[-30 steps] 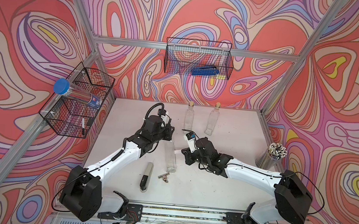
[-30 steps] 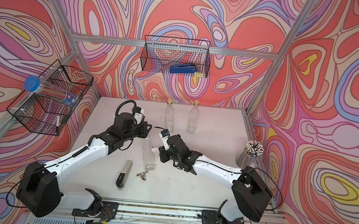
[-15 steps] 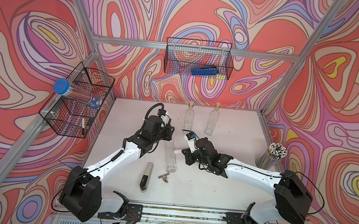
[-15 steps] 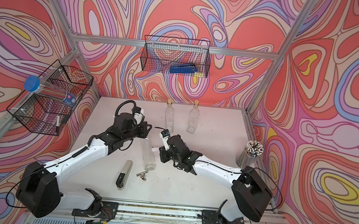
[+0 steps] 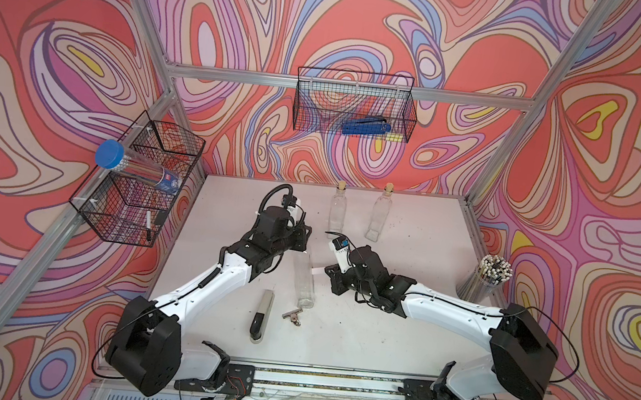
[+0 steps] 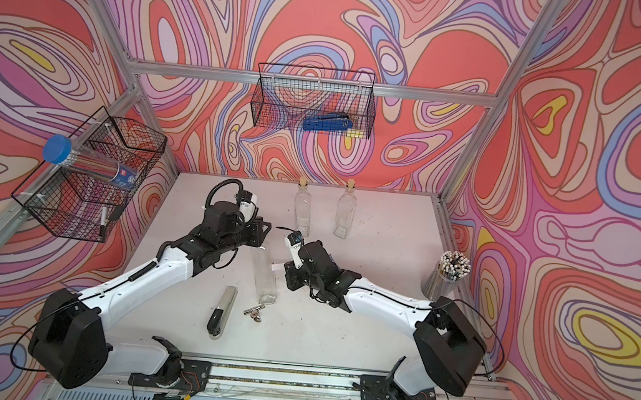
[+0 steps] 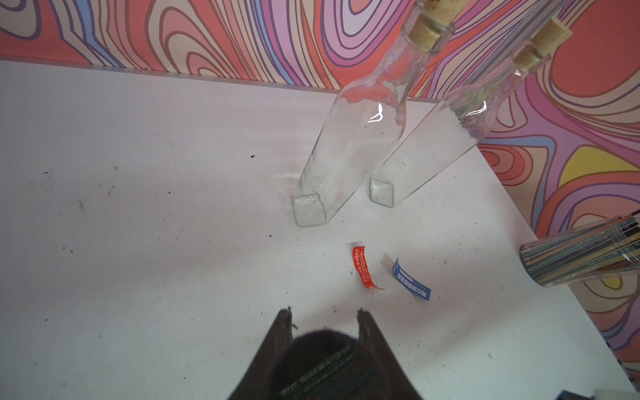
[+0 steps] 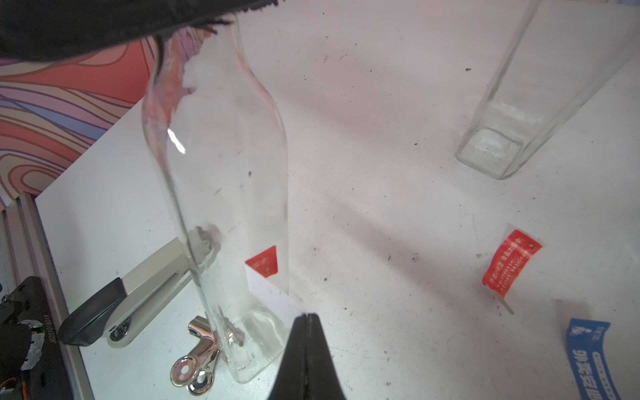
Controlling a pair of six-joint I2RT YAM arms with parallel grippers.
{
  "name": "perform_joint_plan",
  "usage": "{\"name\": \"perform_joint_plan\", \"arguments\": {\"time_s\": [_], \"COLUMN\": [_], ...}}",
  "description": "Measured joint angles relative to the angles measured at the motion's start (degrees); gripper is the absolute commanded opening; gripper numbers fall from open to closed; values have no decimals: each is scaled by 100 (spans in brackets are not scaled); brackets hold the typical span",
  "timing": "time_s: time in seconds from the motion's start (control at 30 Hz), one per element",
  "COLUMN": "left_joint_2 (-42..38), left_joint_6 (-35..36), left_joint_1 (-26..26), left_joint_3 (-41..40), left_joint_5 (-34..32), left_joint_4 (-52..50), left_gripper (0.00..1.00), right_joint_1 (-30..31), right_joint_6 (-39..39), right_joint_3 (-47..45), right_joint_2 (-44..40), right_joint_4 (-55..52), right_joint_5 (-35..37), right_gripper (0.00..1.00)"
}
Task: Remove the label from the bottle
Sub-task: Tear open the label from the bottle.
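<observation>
Bottle [image 5: 305, 277] stands on base, neck up.

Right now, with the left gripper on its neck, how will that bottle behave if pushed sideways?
The bottle stands tall on a small base, so it would probably tip easily once released. Clear, smooth glass: likely rigid, slippery and breakable.

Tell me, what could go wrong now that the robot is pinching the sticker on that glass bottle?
The label, pinched by the right fingers, might tear, leaving its red end on the bottle. A hard tug could also tip the bottle out of the left fingers onto the binder clip.
</observation>
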Motion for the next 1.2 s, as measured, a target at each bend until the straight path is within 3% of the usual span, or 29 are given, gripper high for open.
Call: {"name": "perform_joint_plan", "arguments": {"time_s": [1.2], "left_joint_2": [-4], "left_joint_6": [13], "left_joint_1": [0], "left_joint_3": [-2], "left_joint_5": [17], "left_joint_4": [0], "left_gripper": [0], "right_joint_1": [-37], "right_joint_6": [-35], "right_joint_3": [-7], "right_joint_2": [0], "right_joint_4": [-20], "right_joint_5": [94], "right_gripper": [0]}}
